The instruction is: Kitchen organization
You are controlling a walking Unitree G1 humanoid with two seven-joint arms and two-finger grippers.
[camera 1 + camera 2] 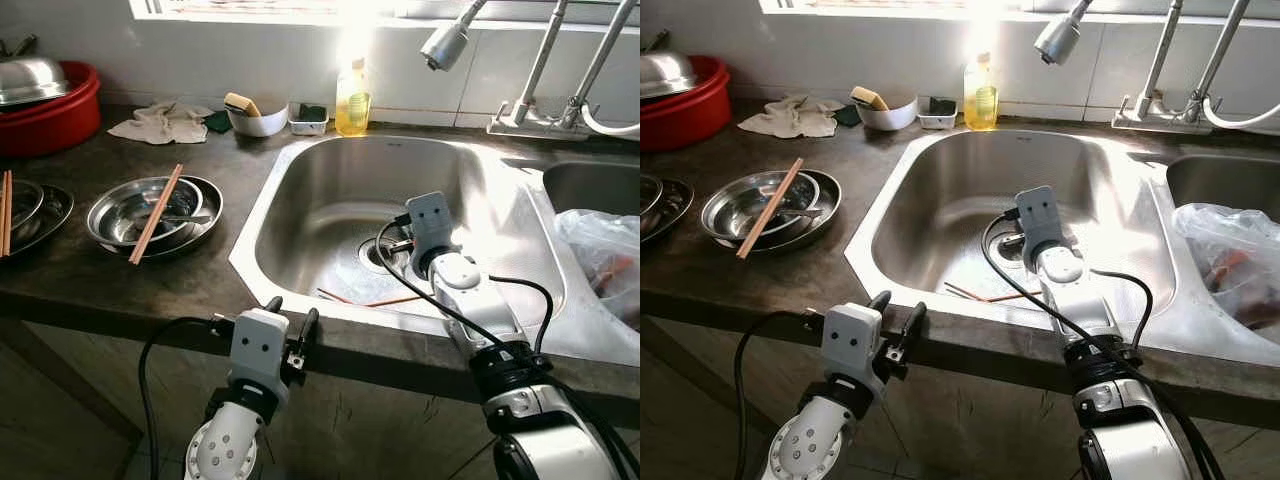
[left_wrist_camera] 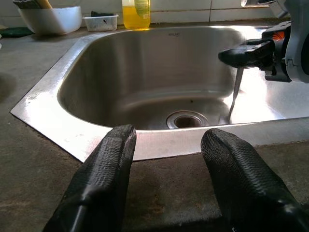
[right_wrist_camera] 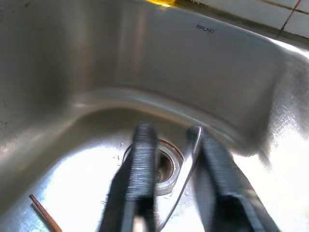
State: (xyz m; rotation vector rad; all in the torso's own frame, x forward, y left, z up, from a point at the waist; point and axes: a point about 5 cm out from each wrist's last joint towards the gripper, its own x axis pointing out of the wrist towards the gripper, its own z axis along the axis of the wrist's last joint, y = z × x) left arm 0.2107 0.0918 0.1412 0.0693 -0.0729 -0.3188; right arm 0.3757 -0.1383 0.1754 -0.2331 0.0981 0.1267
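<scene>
The right hand [image 3: 174, 183] hangs over the basin of the sink [image 1: 300, 200], above the drain [image 2: 187, 119], and its two black fingers are parted, with a thin metal utensil [image 2: 235, 94] loose between them. From the left wrist view the utensil reaches straight down from the fingertips, its lower end near the sink floor; whether it is a spoon or a fork cannot be told, since its head is lost in the glare. A pair of reddish chopsticks [image 1: 368, 299] lies on the sink floor just beside the drain, toward the robot.

The left hand [image 2: 169, 179] waits at the near edge of the counter [image 1: 90, 270], fingers spread apart and empty.

On the counter to the left sit stacked steel bowls [image 1: 130, 215] with another pair of chopsticks [image 1: 156, 213] laid across them.

The step in hand looks like putting cutlery into the sink. The utensil appears loose and off to one finger, so the next move probably calls for letting it drop in the sink, then drawing the empty hand back.
</scene>
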